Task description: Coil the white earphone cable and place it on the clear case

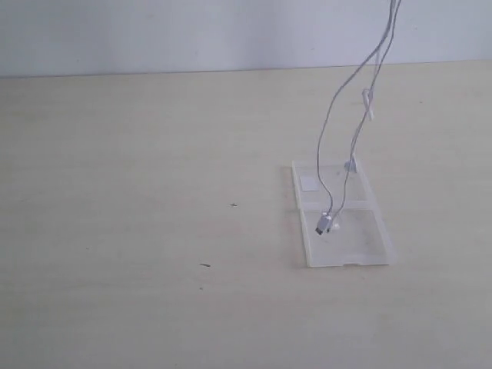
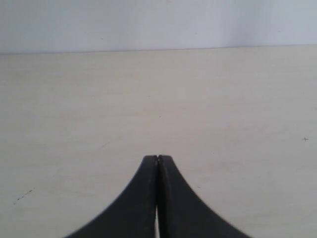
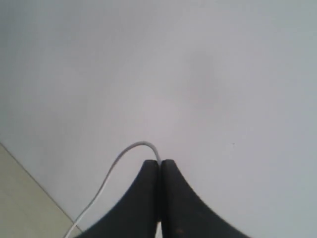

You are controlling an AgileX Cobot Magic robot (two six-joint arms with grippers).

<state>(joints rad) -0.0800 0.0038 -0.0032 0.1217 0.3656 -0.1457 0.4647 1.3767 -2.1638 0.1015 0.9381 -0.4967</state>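
I am pinching the white earphone cable (image 1: 332, 108) in my right pincer (image 3: 160, 162), high above the clear case (image 1: 361, 242). It is hanging almost straight down, its loose ends dangling at the case. My left pincer (image 2: 157, 158), pressed together and empty, is hovering over the worktop (image 1: 154, 192).

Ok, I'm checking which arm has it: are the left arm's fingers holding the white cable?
No, the left fingers are pressed shut on nothing, with only bare table beyond them.

Glossy transparent plastic case (image 1: 361, 247), matt table (image 1: 115, 192)
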